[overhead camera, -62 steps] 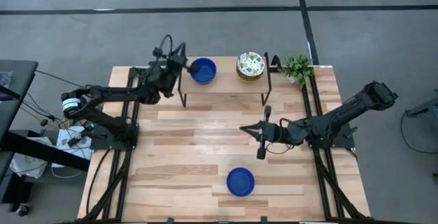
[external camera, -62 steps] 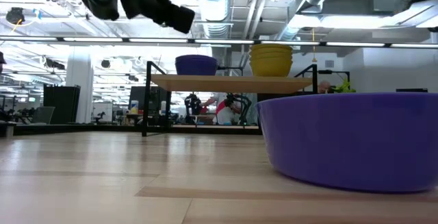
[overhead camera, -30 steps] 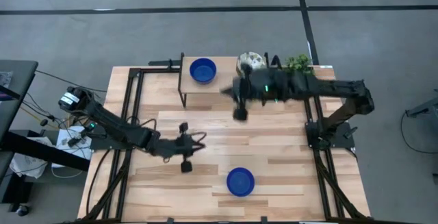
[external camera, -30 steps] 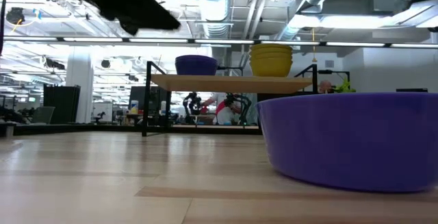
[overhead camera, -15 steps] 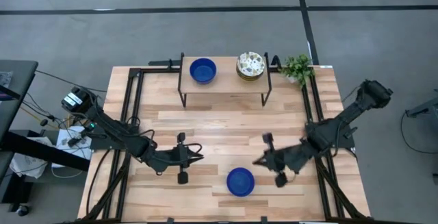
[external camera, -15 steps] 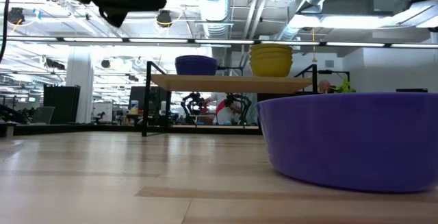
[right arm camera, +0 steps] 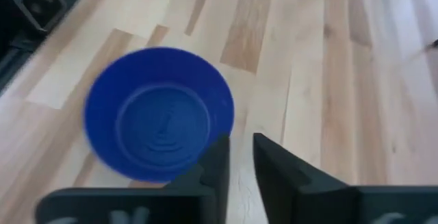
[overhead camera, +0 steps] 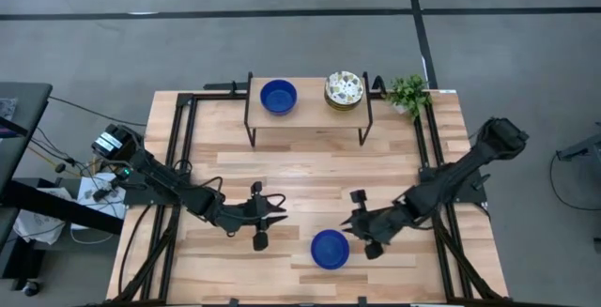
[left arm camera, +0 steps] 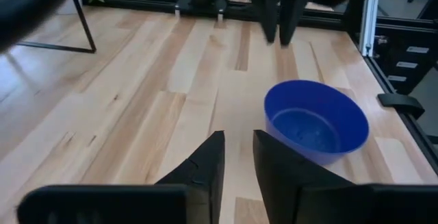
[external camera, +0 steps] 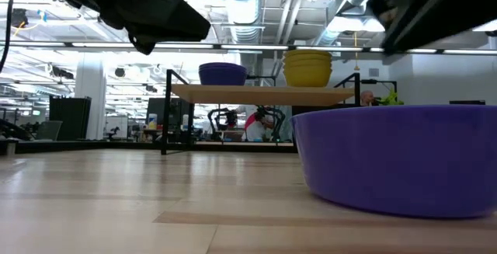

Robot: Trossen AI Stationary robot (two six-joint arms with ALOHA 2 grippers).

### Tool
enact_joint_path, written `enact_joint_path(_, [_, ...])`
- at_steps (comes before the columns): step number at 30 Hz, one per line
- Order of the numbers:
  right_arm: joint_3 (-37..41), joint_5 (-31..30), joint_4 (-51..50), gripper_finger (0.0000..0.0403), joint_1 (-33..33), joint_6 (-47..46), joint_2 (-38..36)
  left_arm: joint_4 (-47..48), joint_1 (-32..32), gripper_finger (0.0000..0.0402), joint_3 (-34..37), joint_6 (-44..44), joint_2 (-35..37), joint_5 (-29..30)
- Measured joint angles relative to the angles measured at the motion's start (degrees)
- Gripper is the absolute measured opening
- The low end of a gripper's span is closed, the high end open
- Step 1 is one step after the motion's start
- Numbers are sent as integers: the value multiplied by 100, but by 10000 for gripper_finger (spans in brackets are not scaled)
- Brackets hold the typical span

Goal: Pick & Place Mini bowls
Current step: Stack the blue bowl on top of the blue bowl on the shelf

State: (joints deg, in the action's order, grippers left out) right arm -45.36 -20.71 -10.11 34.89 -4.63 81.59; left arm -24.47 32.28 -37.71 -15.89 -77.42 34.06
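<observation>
One blue mini bowl [overhead camera: 330, 249] stands upright on its base on the table near the front edge, large in the low view [external camera: 404, 161]. My left gripper [overhead camera: 279, 216] hovers to its left, open by a narrow gap [left arm camera: 237, 136], nothing between the fingers. My right gripper [overhead camera: 346, 224] hangs just beyond the bowl's far right rim, also open by a narrow gap [right arm camera: 240, 139] and holding nothing. The bowl shows ahead of both wrists [left arm camera: 316, 120] [right arm camera: 159, 122]. Another blue mini bowl [overhead camera: 278, 96] and a stack of patterned mini bowls [overhead camera: 345, 89] sit on the shelf.
A low wooden shelf on black legs [overhead camera: 310, 117] stands at the table's far side. A small green plant [overhead camera: 408, 93] is at the far right corner. Black frame rails [overhead camera: 183, 157] run along both sides. Bare wood lies between the shelf and the grippers.
My right arm has swung toward the near edge and come down beside the blue bowl. My left gripper has crept toward the table's right and near edge, closer to the same bowl. The bowls have not moved.
</observation>
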Motion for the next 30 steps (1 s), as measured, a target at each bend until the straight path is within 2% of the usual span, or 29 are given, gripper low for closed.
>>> enact_joint_path(5, [-1,434,675,121,-375,56,569,-2,-25,87,0,12,0,-4])
enact_joint_path(9, [-113,516,612,163,-614,55,886,-2,-25,88,0,14,-1,-104])
enact_joint_path(14, [-282,1397,628,196,-778,11,1165,-4,-26,88,0,58,-1,-157])
enact_joint_path(20, [-454,1838,628,207,-803,7,1480,-6,-60,88,0,60,-1,-155])
enact_joint_path(30, [-525,1984,573,188,-998,-144,1712,-4,-58,88,0,60,-1,-155])
